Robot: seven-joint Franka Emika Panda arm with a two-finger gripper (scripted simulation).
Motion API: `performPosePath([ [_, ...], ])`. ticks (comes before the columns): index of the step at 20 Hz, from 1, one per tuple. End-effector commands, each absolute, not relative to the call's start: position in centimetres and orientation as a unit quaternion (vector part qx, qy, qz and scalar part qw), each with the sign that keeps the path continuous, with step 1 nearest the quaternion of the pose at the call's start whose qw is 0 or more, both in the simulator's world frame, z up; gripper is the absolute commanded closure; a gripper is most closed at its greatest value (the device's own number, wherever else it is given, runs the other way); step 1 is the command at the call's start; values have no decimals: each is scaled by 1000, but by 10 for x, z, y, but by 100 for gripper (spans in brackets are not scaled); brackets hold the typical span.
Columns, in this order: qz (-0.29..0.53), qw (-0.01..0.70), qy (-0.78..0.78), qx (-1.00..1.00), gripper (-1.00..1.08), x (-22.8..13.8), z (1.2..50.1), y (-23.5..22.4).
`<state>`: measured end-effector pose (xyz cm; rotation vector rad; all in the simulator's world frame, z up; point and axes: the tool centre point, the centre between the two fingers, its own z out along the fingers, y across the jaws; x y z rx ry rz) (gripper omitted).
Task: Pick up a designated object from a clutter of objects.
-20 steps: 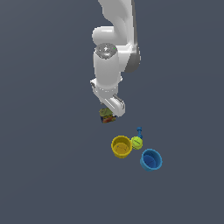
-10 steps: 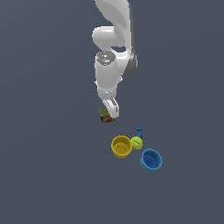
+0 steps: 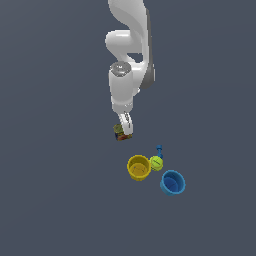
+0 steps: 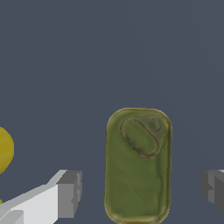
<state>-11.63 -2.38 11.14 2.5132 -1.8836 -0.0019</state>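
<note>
On the tabletop (image 3: pixel 55 200), up and to the exterior view's left of the yellow cup (image 3: pixel 138 167), the open, empty claw (image 4: pixel 140 192) straddles the printed box (image 4: pixel 138 164); closing seems next.

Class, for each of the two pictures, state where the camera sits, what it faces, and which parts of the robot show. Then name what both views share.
Exterior view: off the arm, raised, looking down on the floor; shows the white arm, the hand, yellow cup, ball and blue cup.
Wrist view: on the wrist, looking down between two grey fingertips at the olive-topped box.
Shared: the box, the hand, and a yellow edge, probably the cup.
</note>
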Motion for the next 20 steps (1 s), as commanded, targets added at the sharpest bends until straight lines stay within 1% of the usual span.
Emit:
performPosePath([
  [1,0,0,-607,795,-92,-118,109,-24],
  [10,0,0,-608,794,-92,-119,103,-24],
  [20,0,0,-609,793,-92,-120,68,-24],
])
